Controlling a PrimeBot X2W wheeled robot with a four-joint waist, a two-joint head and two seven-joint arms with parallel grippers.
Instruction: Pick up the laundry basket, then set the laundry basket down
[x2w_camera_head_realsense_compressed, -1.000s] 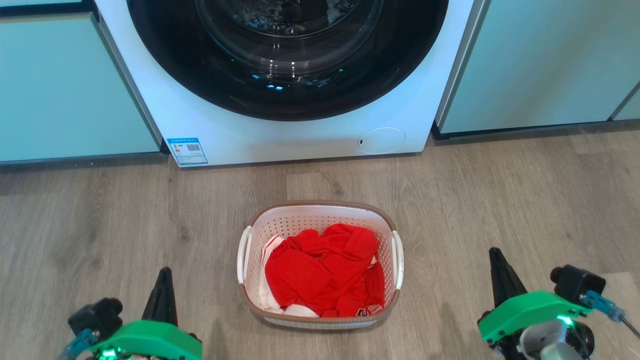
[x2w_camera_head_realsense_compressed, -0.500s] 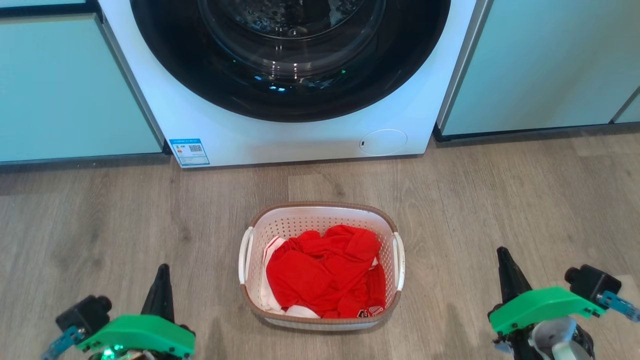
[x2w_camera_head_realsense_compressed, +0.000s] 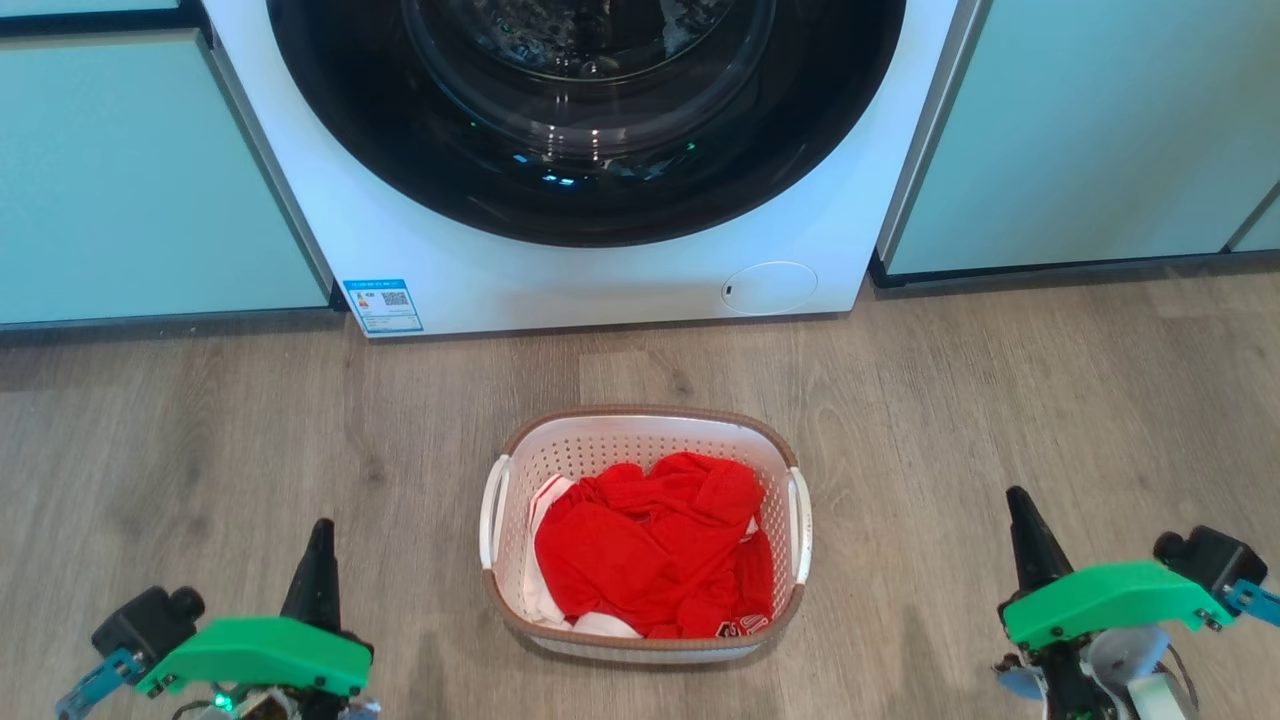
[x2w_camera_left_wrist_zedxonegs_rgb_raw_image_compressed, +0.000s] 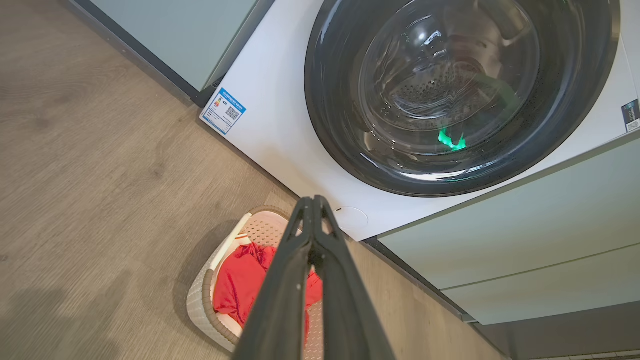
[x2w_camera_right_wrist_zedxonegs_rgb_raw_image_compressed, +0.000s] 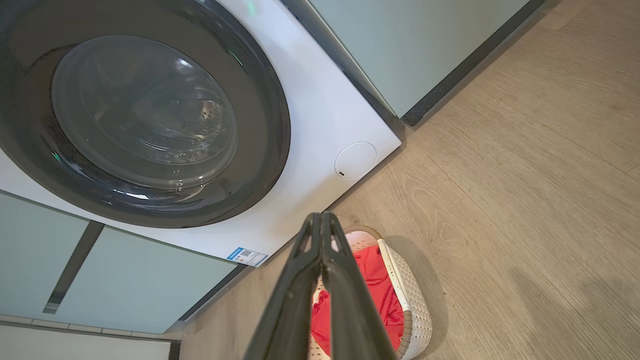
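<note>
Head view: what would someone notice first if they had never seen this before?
The bright red clothes piled in the white laundry basket, in the middle of the wooden floor, jump out first. Behind it stands the big washing machine with its round dark door. The left gripper and right gripper, with green parts, sit at the bottom corners, apart from the basket, fingers shut.

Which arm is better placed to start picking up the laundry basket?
Left, marginally: in the head view the left gripper sits slightly nearer the laundry basket than the right gripper. Both are shut, clear of the basket and flanking it, so a two-armed lift looks likely.
</note>
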